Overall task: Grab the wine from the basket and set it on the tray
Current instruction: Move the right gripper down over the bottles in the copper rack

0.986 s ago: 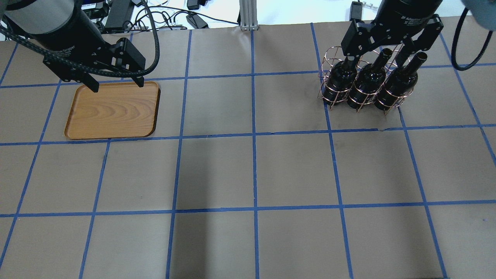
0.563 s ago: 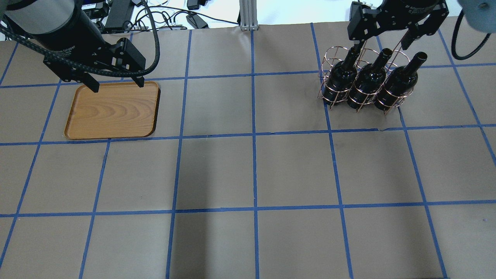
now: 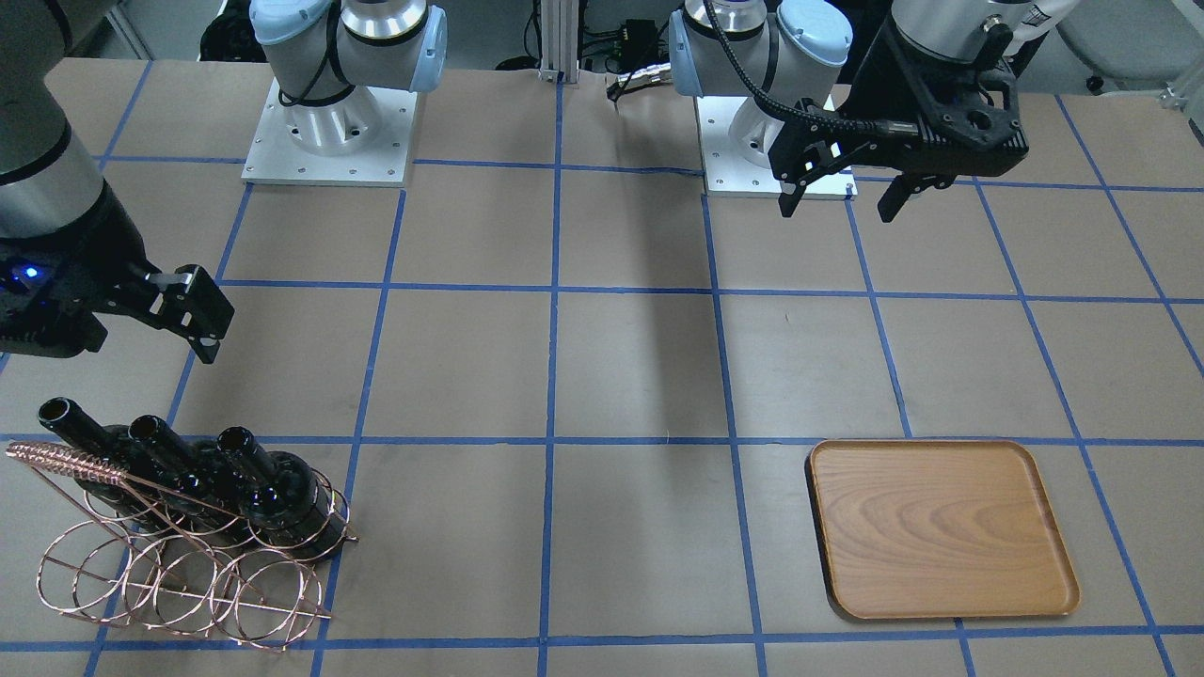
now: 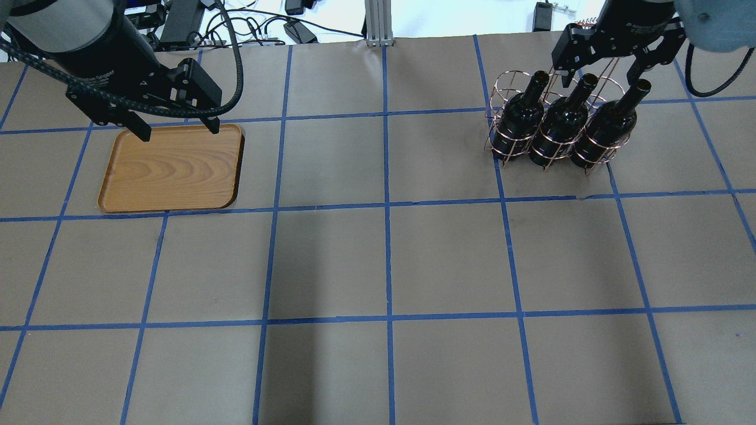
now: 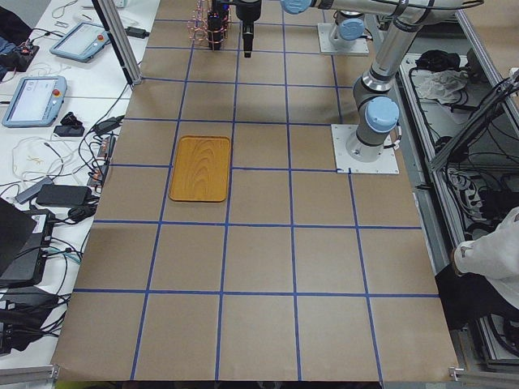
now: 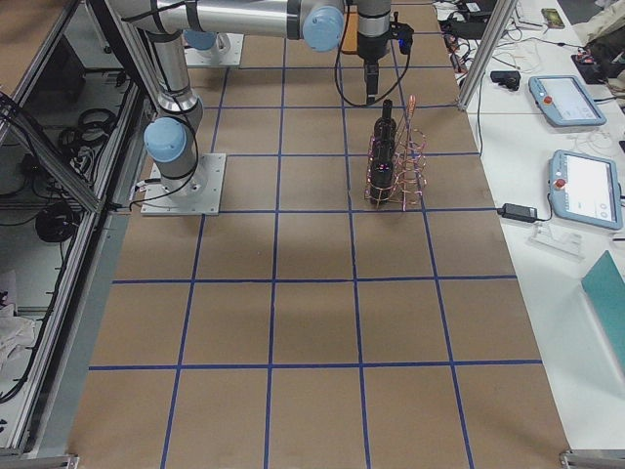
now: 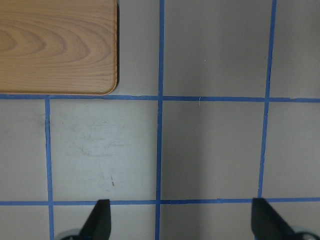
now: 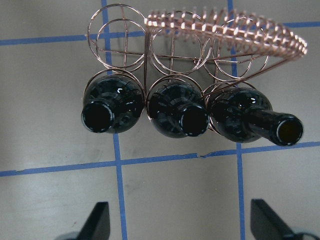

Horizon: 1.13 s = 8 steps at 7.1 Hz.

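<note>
Three near-black wine bottles (image 4: 561, 121) stand side by side in the copper wire basket (image 4: 502, 82) at the far right of the overhead view. They also show in the right wrist view (image 8: 180, 112) and the front view (image 3: 179, 461). My right gripper (image 4: 602, 69) is open and empty, above and just behind the bottle necks, touching none; its fingertips (image 8: 97, 220) frame the bottles from above. The wooden tray (image 4: 171, 168) lies empty at the far left. My left gripper (image 4: 177, 130) is open and empty above bare table on my side of the tray.
The table is brown paper with a blue tape grid. The arm bases (image 3: 324, 132) are bolted at the robot side. Cables and tablets (image 5: 36, 97) lie on the bench beyond the table's edge. The basket's twisted handle (image 8: 240, 30) runs behind the bottles.
My right gripper has come down a little and moved across, still open and empty. The bottles, basket, tray and left gripper have not moved.
</note>
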{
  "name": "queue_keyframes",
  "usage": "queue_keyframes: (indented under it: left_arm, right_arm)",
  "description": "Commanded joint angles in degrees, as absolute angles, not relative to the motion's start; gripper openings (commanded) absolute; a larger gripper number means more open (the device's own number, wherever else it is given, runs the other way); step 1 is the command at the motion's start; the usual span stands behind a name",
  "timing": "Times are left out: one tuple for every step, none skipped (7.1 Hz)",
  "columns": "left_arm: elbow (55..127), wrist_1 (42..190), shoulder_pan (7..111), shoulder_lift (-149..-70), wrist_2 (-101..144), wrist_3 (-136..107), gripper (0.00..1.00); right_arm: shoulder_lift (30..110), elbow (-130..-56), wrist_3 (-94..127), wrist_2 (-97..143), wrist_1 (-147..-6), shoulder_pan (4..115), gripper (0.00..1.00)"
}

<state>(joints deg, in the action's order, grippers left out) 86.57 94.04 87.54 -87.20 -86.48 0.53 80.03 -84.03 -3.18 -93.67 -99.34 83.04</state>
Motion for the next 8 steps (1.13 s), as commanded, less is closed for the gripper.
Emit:
queue_keyframes:
  left_arm:
    - [86.6,94.0,87.5,-87.2,-86.5,0.6,1.00]
    - [86.7,94.0,87.5,-87.2,-86.5,0.5,1.00]
    - [86.7,94.0,87.5,-87.2,-86.5,0.6,1.00]
    - [86.6,94.0,87.5,-87.2,-86.5,0.6,1.00]
    - [86.6,94.0,87.5,-87.2,-86.6,0.6,1.00]
    - [86.7,94.0,87.5,-87.2,-86.6,0.6,1.00]
    - [86.7,94.0,87.5,-87.2,-86.6,0.6,1.00]
    - [86.7,94.0,87.5,-87.2,-86.6,0.6,1.00]
  right_arm:
    - [77.5,-84.9,-5.3,-93.3,-104.1,82.5,0.99]
    - [76.6,-84.9,-5.0,-93.3,-104.1,82.5,0.99]
    - [75.6,-84.9,-5.0,-93.2,-104.2,82.5,0.99]
    - [74.8,-84.9,-5.1,-93.2,-104.7,82.5,0.99]
    - [74.1,-85.0,-5.3,-93.3,-105.5,82.5,0.99]
    - [74.0,-85.0,-5.7,-93.2,-105.5,82.2,0.97]
    - [74.0,-85.0,-5.8,-93.1,-105.5,82.0,0.97]
    - [73.9,-85.0,-5.8,-92.9,-106.1,81.8,0.96]
